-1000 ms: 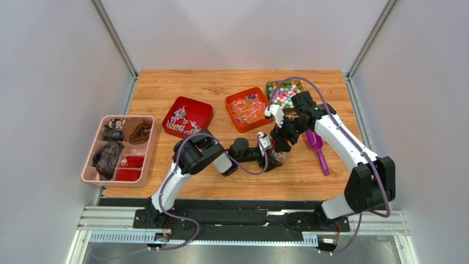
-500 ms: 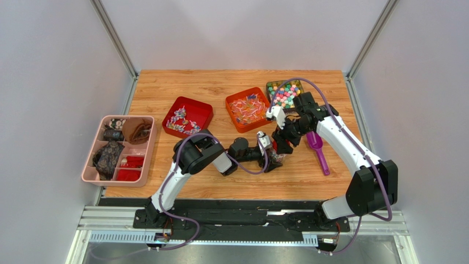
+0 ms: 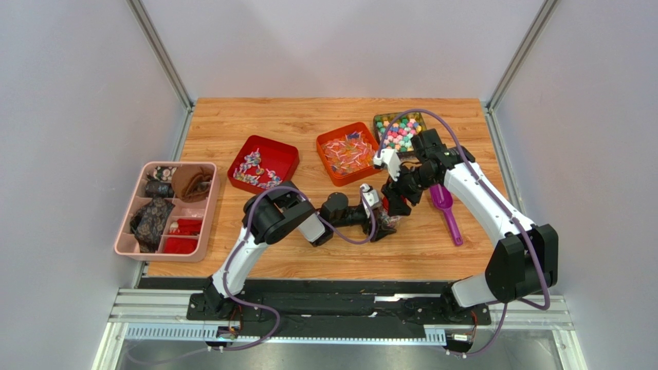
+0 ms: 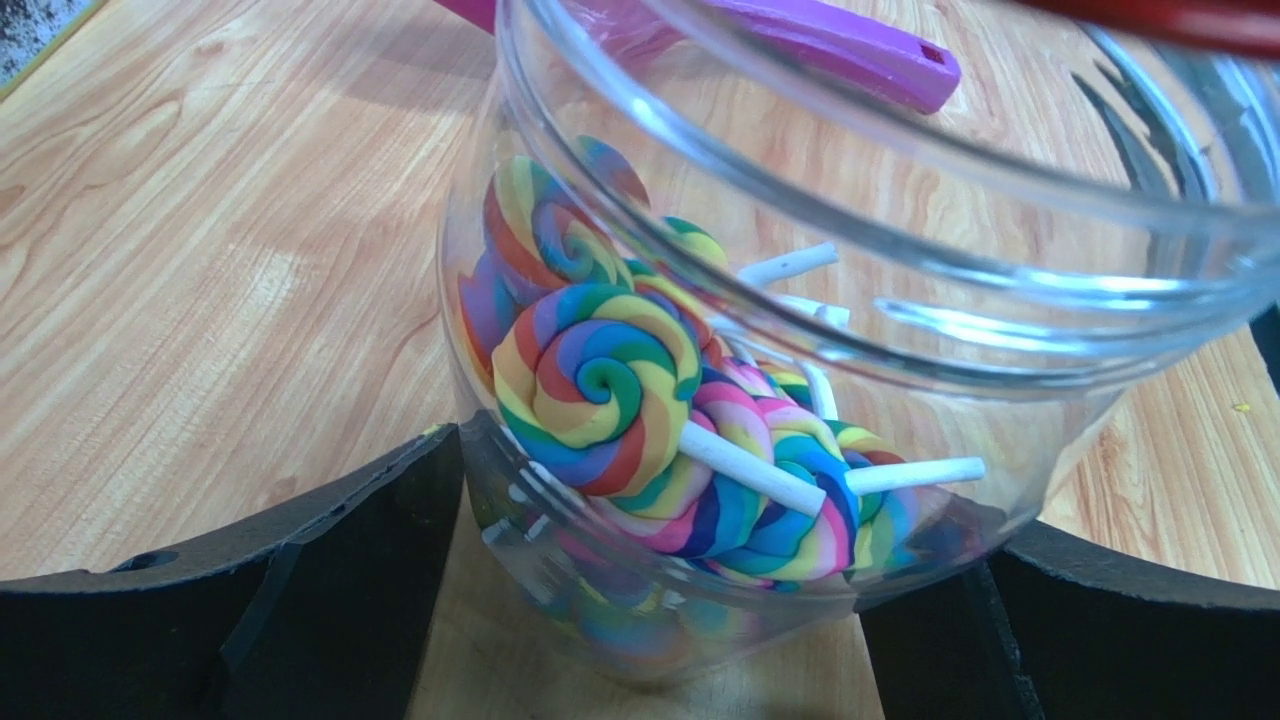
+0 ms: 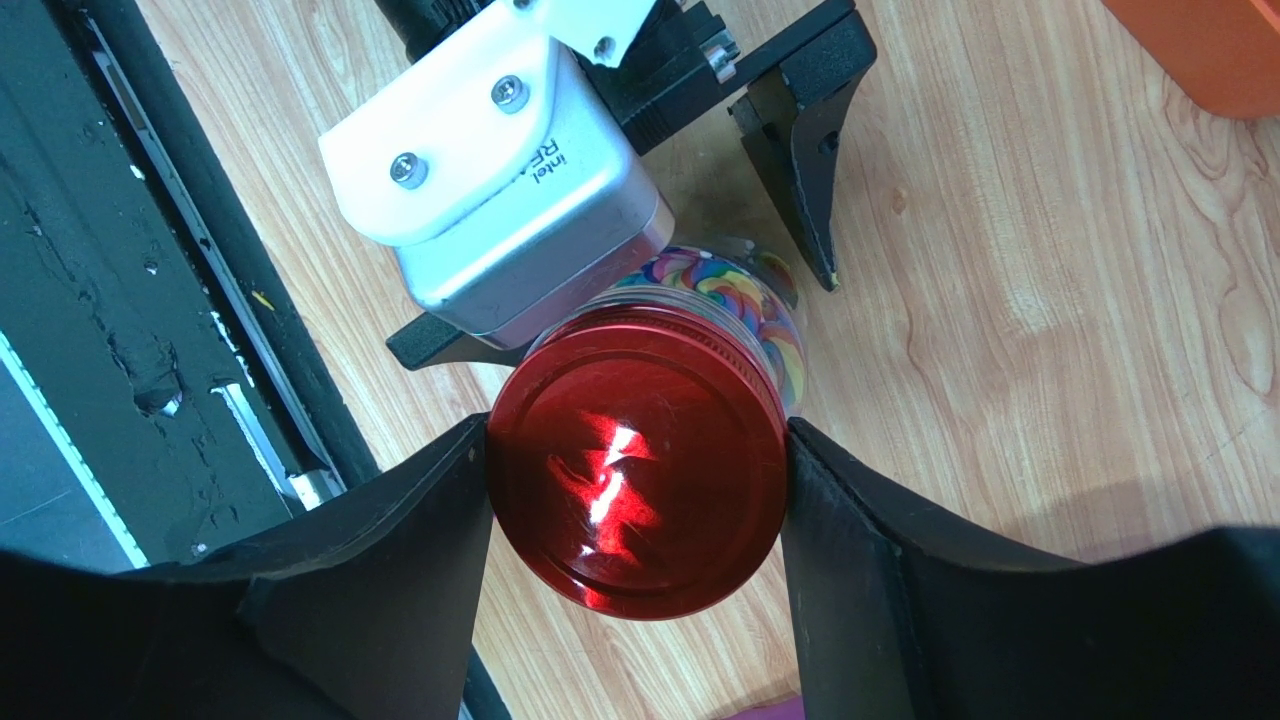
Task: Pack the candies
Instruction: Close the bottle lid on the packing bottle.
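Clear plastic jar [image 4: 902,285] of glossy rainbow swirl lollipops [image 4: 594,383] sits between left pincer [image 4: 721,495] jaws, which stand apart. Right pincer [image 5: 639,480] is clamped on shiny round red lid [image 5: 646,540], hiding jar mouth. White camera casing [image 5: 496,165] reads "intel", rest cut off. Twist-wrapped candies [image 3: 253,171] lie in red tray [image 3: 279,150], left of jar on wood surface [image 3: 270,116].

White-black arms [image 3: 480,194], purple cables [image 3: 423,110]

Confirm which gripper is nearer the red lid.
Right. The right gripper clamps the red lid on both sides; the left gripper sits lower, jaws open around the jar under it.
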